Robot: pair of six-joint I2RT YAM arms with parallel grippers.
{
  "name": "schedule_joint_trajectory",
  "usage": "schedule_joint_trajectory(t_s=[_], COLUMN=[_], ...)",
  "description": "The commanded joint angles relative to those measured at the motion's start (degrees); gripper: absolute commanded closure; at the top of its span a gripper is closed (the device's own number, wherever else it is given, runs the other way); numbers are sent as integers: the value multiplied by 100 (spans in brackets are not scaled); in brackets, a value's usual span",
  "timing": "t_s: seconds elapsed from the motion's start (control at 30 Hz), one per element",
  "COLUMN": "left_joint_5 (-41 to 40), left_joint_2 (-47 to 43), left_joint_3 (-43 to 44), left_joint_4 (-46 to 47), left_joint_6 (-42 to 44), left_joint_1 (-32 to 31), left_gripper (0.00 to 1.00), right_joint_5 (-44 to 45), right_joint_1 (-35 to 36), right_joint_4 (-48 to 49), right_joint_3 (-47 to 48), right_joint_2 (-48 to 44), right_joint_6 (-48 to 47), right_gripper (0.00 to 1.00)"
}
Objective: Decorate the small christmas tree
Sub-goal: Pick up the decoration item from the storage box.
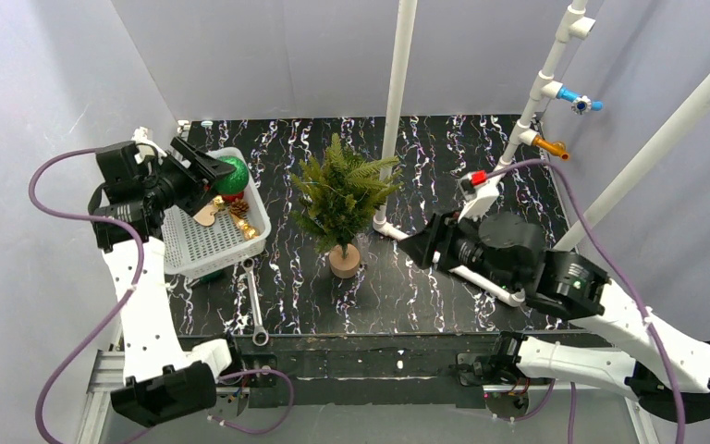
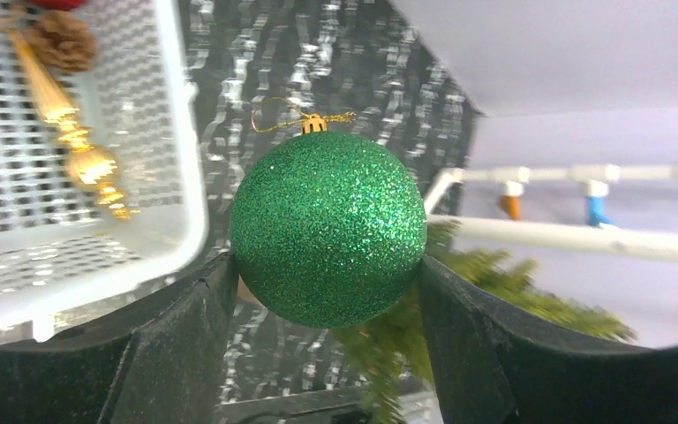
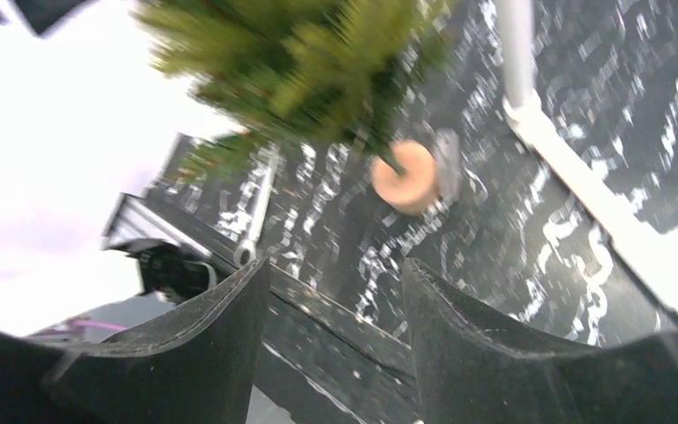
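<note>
Right now the left tool [image 2: 327,269] is clamped on the green glitter ball [image 2: 328,228], one finger on each side, with the gold hanging loop [image 2: 293,117] free at the top of the wrist view. The ball hangs over the right rim of the white basket [image 1: 189,252], left of frame in the top view. The small christmas tree [image 1: 340,196] stands upright mid-frame on the counter [image 1: 444,301], trunk vertical, right of the ball, near but not touching. The right tool [image 3: 335,269] is low, right of the tree base, jaws apart, empty. Likely next: carry the ball rightward and hook the loop on a left-side branch; the left arm is the loaded one.
</note>
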Motion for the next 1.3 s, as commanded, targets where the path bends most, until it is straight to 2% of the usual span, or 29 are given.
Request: schedule_joint_trajectory(t_s=[0.0, 0.23, 0.47, 0.57, 0.67, 0.77, 0.83, 0.9, 1.07, 1.27], left_joint_5=[1467, 1606, 1835, 1673, 1228, 213, -518, -988, -1395, -1392], left_joint_2=[-422, -761, -683, -738, -755, -739, -766, -770, -467, -289], left_joint_3=[-21, -410, -693, -510, 0, 329, 221, -79, -737, -724], left_joint_4=[667, 2140, 3475, 2823, 1093, -742, -1410, -1689, -1975, -2177], left_joint_6=[-1125, -2589, -3503, -3093, -1973, -848, -375, -148, 378, 614], left_joint_1=[6, 3, 6, 4, 6, 5, 5, 8, 7, 5], left_gripper=[45, 47, 49, 49, 46, 46, 46, 46, 48, 48], right_joint_5=[-553, -1193, -1651, -1689, -1728, -1838, -1917, -2029, -2511, -3351], right_joint_1=[-1, -3, 2, -2, -3, 2, -2, 0, -3, -2], right_joint_4=[510, 1042, 1100, 1140, 1168, 1126, 1105, 1075, 946, 479], right_joint_3=[1075, 1961, 2603, 2646, 2631, 2649, 2659, 2719, 3143, 4396], right_joint_2=[218, 703, 1299, 1405, 1482, 1600, 1697, 1830, 2420, 3688], right_joint_6=[-948, -1279, -1406, -1408, -1412, -1384, -1382, -1378, -1488, -1797], right_gripper=[35, 35, 35, 35, 35, 35, 35, 35, 35, 35])
